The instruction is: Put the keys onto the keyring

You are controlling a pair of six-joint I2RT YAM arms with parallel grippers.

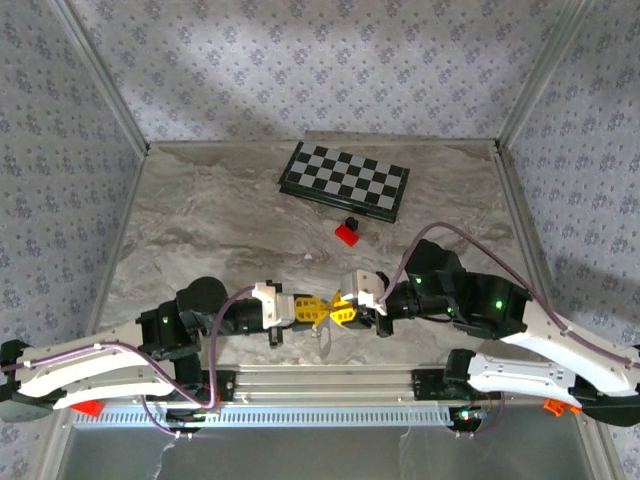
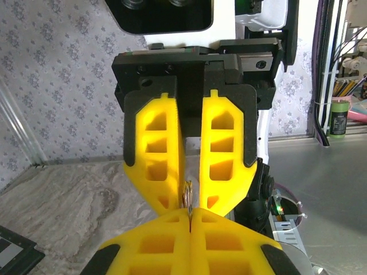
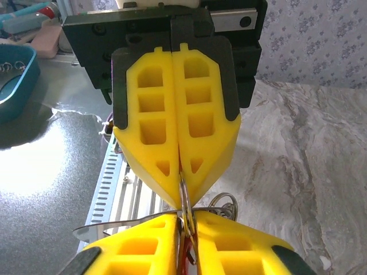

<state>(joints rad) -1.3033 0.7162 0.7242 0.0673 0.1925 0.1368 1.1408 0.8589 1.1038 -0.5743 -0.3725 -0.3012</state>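
Left gripper point(image 1: 320, 311) and right gripper point(image 1: 341, 310) meet tip to tip at 6 o'clock of surface point(image 1: 200, 230), near edge. Left fingers point(image 3: 155, 143) fully closed, pinching keyring point(image 3: 183, 195) edge-on. Right fingers point(image 2: 157, 149) narrowly parted, straddling same ring. Reddish sliver point(image 3: 184, 260) in gap, identity unclear. Chessboard point(image 1: 345, 180) at 12 o'clock, red block point(image 1: 347, 235) near it at 6.

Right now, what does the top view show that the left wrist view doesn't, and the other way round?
Top view: the red block, beside the whole chessboard. Left wrist: a thin ring edge-on, pinched by the left fingers, with the right fingers parted around it. Both: yellow fingers meeting tip to tip, a chessboard corner, the marble table.
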